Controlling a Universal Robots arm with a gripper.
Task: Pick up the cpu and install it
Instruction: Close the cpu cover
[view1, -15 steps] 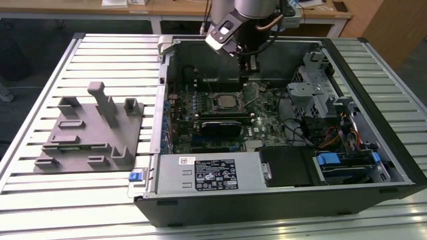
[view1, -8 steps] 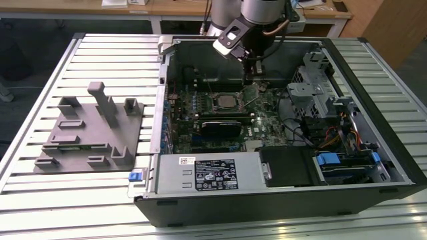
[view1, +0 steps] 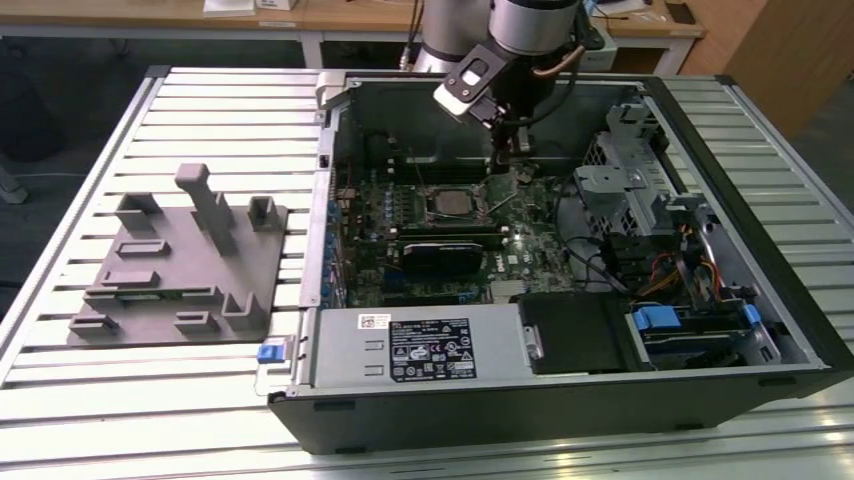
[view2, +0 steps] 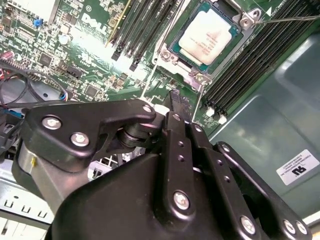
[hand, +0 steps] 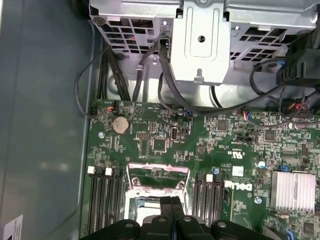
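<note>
The cpu (view2: 207, 37), a pale silver square chip, lies flat in the open metal-framed socket (view2: 172, 47) on the green motherboard. In the exterior view the cpu (view1: 451, 205) sits in the middle of the open computer case. My gripper (view1: 511, 165) hangs just above the board, beside the socket on the exterior view's right. In both wrist views its black fingers are pressed together with nothing between them. The gripper's tip (view2: 176, 96) stands a short way off the socket's corner, apart from the chip. The first wrist view has the gripper (hand: 171, 201) over the socket frame (hand: 159, 172).
A grey moulded tray (view1: 180, 260) lies on the slatted table at the exterior view's left. Inside the case are a metal drive cage (view1: 627, 160), black cables (hand: 165, 95), memory slots (hand: 102, 200), a finned silver heatsink (hand: 294, 190) and the power supply (view1: 420, 345).
</note>
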